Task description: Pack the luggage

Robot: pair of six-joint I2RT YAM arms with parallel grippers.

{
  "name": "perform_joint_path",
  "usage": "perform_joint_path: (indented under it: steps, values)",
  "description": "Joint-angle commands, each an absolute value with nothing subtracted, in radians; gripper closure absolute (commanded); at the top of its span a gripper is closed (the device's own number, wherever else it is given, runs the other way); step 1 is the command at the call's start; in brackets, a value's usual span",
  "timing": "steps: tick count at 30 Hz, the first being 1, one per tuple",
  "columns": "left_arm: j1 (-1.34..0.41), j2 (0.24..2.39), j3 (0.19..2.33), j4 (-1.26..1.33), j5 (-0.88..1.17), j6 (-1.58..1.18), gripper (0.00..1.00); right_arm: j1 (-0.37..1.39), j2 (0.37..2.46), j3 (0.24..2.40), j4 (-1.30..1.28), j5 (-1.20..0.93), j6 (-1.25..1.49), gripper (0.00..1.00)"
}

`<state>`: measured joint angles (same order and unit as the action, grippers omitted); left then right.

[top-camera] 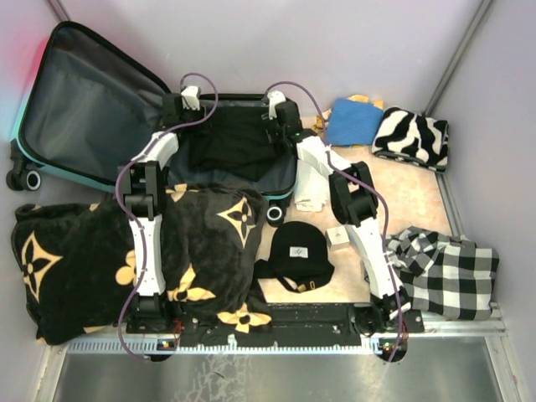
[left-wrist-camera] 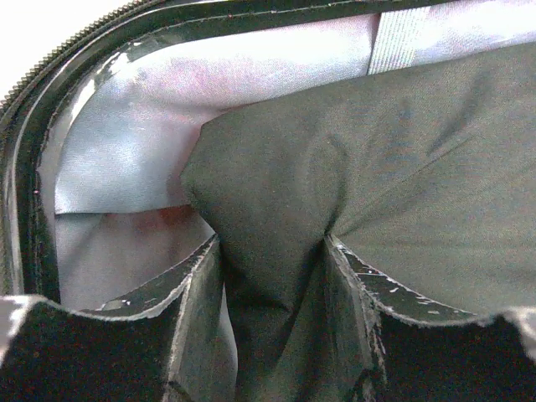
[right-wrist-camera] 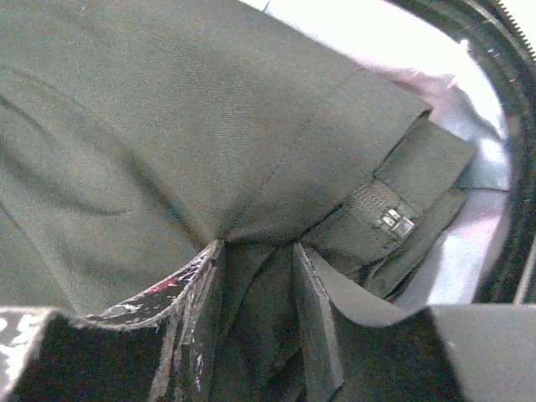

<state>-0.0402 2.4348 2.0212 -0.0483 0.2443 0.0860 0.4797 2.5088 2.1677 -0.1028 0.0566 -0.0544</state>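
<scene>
Pinching dark garment (left-wrist-camera: 402,167) inside the luggage (top-camera: 84,109), jaws of left gripper (left-wrist-camera: 272,251) and right gripper (right-wrist-camera: 258,251).

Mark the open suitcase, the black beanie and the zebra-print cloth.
open teal-edged hard-shell suitcase (top-camera: 92,109): top view, grey lining of its opened lid.
black knit beanie (top-camera: 299,251): top view, white patch on its front.
zebra-print folded cloth (top-camera: 410,138): top view, middle of its upper face.

soft even overhead light; luggage (left-wrist-camera: 117,159) lining glares white in wrist views, foreground blurred.
</scene>
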Motion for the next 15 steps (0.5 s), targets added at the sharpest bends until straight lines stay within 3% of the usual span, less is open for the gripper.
perform_joint_path:
  steps: [1, 2, 3, 5, 9, 12, 15]
  values:
    - [-0.051, 2.373, 1.953, 0.018, 0.136, 0.135, 0.45, 0.502, 2.532, 2.24, -0.345, 0.018, -0.035, 0.59]
    - [-0.052, 2.348, 1.933, 0.019, 0.144, 0.138, 0.41, 0.501, 2.537, 2.282, -0.374, 0.01, -0.043, 0.55]
    - [-0.053, 2.327, 1.93, 0.009, 0.157, 0.139, 0.31, 0.5, 2.535, 2.314, -0.397, -0.001, -0.052, 0.51]
    - [-0.052, 2.278, 1.928, -0.015, 0.192, 0.124, 0.17, 0.498, 2.502, 2.334, -0.421, -0.036, -0.064, 0.37]
    - [-0.051, 2.172, 1.902, -0.067, 0.263, 0.115, 0.01, 0.489, 2.351, 2.249, -0.43, -0.16, -0.08, 0.13]
    - [-0.052, 2.101, 1.888, -0.123, 0.305, 0.121, 0.0, 0.477, 2.241, 2.19, -0.451, -0.242, -0.087, 0.02]
    - [-0.052, 2.034, 1.886, -0.195, 0.353, 0.131, 0.0, 0.464, 2.153, 2.17, -0.506, -0.281, -0.11, 0.01]
